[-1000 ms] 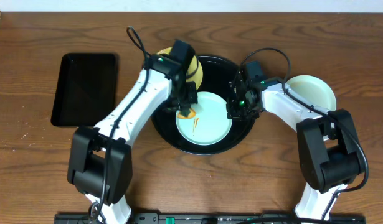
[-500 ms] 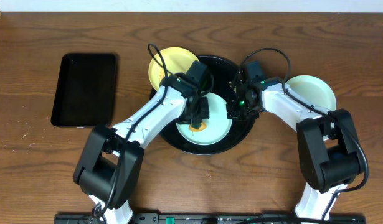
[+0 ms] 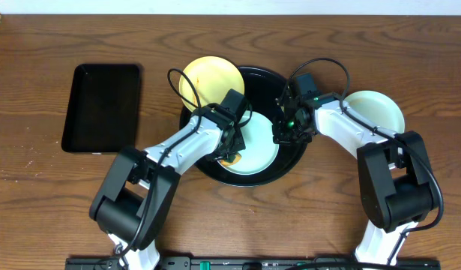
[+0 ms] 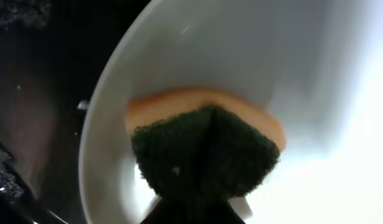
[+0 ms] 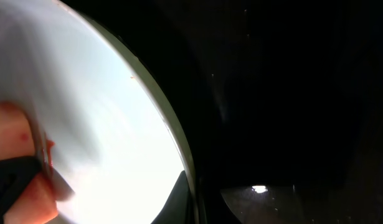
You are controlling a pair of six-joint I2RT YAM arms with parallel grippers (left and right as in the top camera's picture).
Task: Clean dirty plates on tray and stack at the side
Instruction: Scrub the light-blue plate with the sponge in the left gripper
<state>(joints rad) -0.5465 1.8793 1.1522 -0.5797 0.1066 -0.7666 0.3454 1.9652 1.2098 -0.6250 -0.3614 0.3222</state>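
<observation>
The round black tray (image 3: 290, 166) sits mid-table, and a light mint-blue plate (image 3: 258, 150) lies flat inside it, toward the near side. The left hand (image 3: 231, 148) is over the plate's left part, clamped on a sponge (image 4: 203, 152). In the left wrist view the sponge's dark green scouring face points at the camera, with its orange body behind it pressed against the plate's inner surface close to the rim. A bit of orange also shows below this hand in the overhead view.

The right hand (image 3: 284, 133) is at the plate's right edge, low inside the tray. The right wrist view shows the plate's rim (image 5: 179, 143) curving past the glossy black tray floor (image 5: 291, 93), and a dark wedge at the bottom edge overlaps that rim. I cannot tell whether this hand is gripping the plate, but its jaws are shut.

A pale yellow plate (image 3: 208, 81) lies at the tray's far left, overlapping the tray's rim. A third pale plate (image 3: 376, 111) rests on the table (image 3: 50, 195) just right of the tray, behind the right arm. A rectangular black tray (image 3: 103, 107) lies well apart on the left.
</observation>
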